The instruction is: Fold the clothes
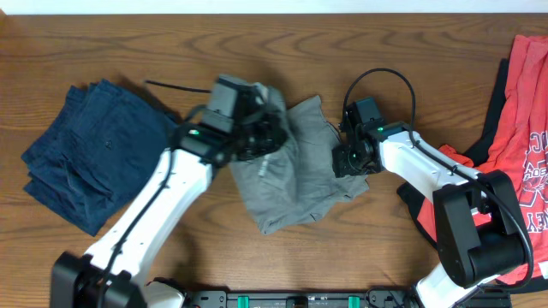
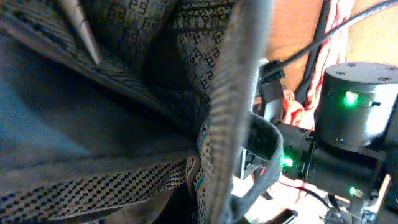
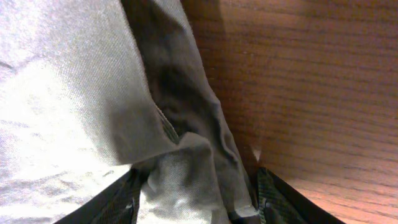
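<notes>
You are working on the grey shorts (image 1: 291, 184), which are lying in the middle of the overhead frame. They are sitting between the folded navy trousers (image 1: 86, 158) at the left and the red T-shirt (image 1: 522, 128) at the far right edge.

Your right claw (image 1: 349, 161) is part open around a bunched fold at the right edge of the shorts. In the right wrist view the cloth is filling the gap between the fingers (image 3: 124, 202), low over the bare wood.

Your left claw (image 1: 261, 128) is moving above the upper left of the shorts with cloth heaped over it. The left wrist view is showing mostly patterned lining hanging across the lens, so I cannot tell what that claw, nearly closed, is holding.

As I am judging it, that is the first risk. If the left claw is gripping nothing, or only the lining, you are going to be dragging one side alone and the fold is going to come out skewed.

The fold between the right fingers is looking thick and lumpy, so a grip there may be taking in several layers, and a pull could be slipping some of them free.

The two claws are also working close together across a narrow garment, so a fast crossing move is risking a knock between them
</notes>
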You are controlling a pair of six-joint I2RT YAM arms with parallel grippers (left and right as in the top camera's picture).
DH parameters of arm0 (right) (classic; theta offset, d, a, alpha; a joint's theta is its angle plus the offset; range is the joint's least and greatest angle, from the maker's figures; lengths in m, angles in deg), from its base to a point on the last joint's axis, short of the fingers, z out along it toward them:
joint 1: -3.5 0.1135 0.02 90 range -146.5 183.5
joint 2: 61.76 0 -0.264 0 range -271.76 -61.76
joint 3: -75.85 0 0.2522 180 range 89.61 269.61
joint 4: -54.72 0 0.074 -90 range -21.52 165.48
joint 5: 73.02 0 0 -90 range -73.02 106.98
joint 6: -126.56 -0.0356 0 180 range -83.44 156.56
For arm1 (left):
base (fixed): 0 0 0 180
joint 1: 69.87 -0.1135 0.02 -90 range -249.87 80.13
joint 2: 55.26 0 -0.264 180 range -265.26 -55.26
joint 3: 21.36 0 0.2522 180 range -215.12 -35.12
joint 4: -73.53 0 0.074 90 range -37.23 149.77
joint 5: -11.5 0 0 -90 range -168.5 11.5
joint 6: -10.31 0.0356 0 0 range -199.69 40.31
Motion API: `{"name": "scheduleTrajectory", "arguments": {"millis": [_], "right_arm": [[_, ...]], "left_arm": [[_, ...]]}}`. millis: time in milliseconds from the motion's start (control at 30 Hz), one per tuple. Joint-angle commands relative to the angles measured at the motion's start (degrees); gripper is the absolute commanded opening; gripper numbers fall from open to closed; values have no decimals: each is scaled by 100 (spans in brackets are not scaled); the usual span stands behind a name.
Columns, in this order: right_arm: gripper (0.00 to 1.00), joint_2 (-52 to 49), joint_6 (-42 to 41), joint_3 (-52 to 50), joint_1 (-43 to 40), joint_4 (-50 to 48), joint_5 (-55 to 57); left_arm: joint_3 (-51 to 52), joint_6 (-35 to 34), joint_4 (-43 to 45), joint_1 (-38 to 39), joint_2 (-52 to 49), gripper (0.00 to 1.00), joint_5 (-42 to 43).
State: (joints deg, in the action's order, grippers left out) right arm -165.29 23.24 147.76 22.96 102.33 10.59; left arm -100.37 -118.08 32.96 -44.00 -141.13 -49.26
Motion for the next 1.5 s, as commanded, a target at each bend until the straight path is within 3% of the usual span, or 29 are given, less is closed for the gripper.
{"name": "scheduleTrajectory", "arguments": {"millis": [0,100,267,500,600,767,933,1200,1367,1467], "right_arm": [[58,-330,4,-278,46,57,20],[61,-315,-79,-275,42,140,46],[69,-26,-404,-175,-133,511,481],[70,1231,-400,450,-686,1108,745],[64,1838,-105,603,-695,920,-164],[59,2096,177,595,-317,702,-1834],[56,1805,179,490,415,776,-2114],[58,848,-52,459,1016,1471,-870],[58,205,-566,459,828,1611,564],[57,-28,-831,459,586,1397,1541]], "left_arm": [[-162,-461,332,382,-306,9,-278],[-162,-457,697,533,-487,45,-315],[-208,-22,807,273,-319,65,-297],[-212,323,804,-699,-201,66,-1360],[-212,457,835,-994,-380,66,-1880],[-210,1049,1137,-1086,-894,66,-1967],[-210,1163,1161,-1108,-1657,66,-2009],[-210,1161,66,-1108,-2400,66,-1923],[-210,1158,-1502,-1102,-2382,66,-1843],[-210,1161,-2559,-1093,-2382,65,-1217]]}}
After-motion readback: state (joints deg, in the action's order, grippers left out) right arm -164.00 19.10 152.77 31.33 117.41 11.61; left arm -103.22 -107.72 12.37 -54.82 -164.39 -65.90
